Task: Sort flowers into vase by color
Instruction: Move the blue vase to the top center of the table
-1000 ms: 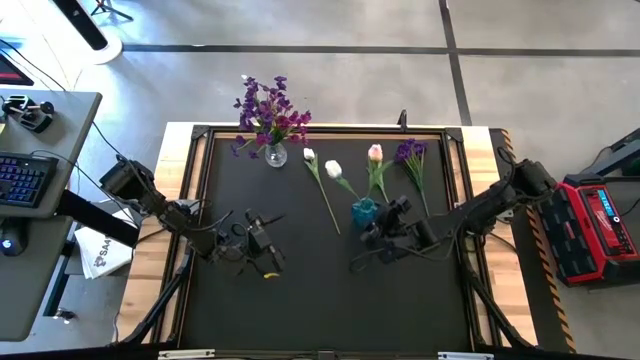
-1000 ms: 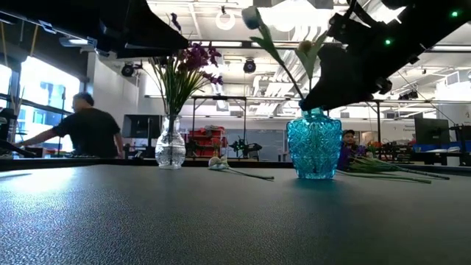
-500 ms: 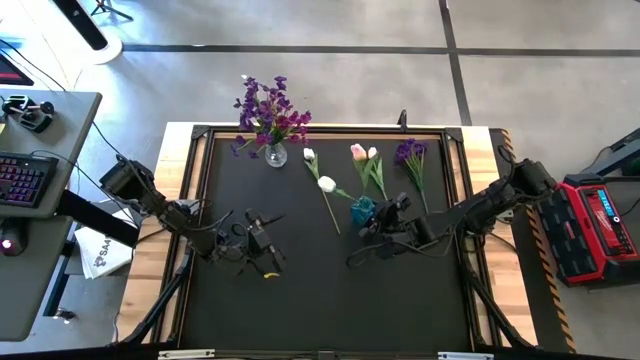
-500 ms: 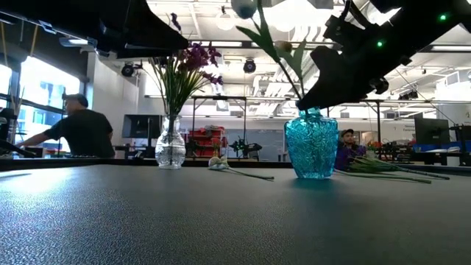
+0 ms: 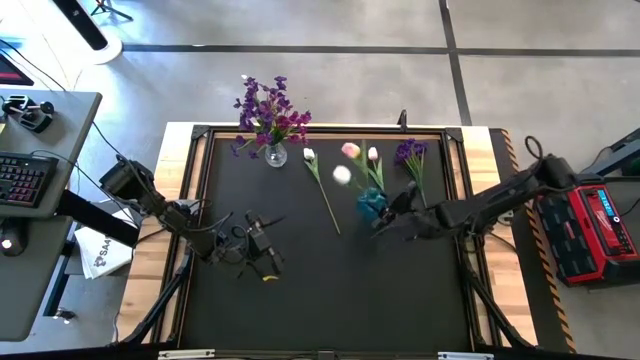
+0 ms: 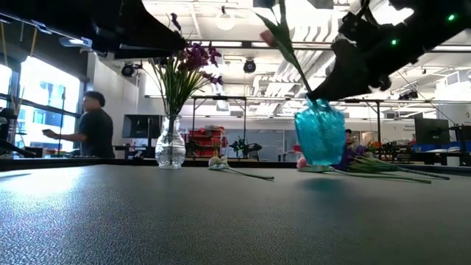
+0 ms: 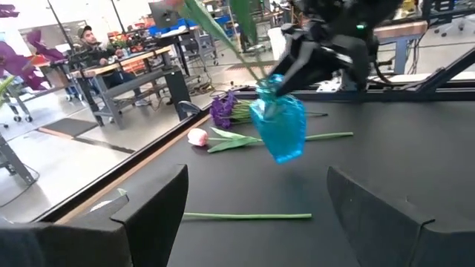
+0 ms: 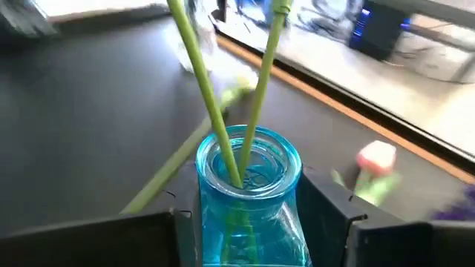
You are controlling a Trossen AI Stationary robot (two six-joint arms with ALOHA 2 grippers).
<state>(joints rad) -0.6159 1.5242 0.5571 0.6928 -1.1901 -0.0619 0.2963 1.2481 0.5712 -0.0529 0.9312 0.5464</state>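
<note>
A blue glass vase (image 6: 320,136) with two tulip stems (image 8: 223,141) in it hangs tilted above the table's right half, and my right gripper (image 8: 249,219) is shut on it. A clear vase (image 5: 275,155) of purple flowers stands at the far left. Loose on the table near the far edge lie a white tulip (image 5: 320,185), a pink tulip (image 7: 199,136) and a purple sprig (image 5: 410,155). My left gripper (image 7: 260,222) is open over the table's left half and touches nothing. My right gripper pinches the blue vase's neck just under the rim (image 8: 211,196) between its two fingers (image 8: 334,215), one on either side. The fingers come from the table's right side, slanting slightly down. The vase is lifted clear of the table, its mouth tipped toward the left.
A raised wooden frame (image 5: 185,200) borders the black table. A desk with a keyboard (image 5: 20,180) stands off the left side and a red box (image 5: 590,225) off the right. A person (image 6: 92,132) stands in the room behind.
My right gripper has drawn back toward the table's right edge and risen a little with the blue vase. The vase stood upright on the table; now it hangs clear and tipped, and the tulip heads have swung toward the far left.
</note>
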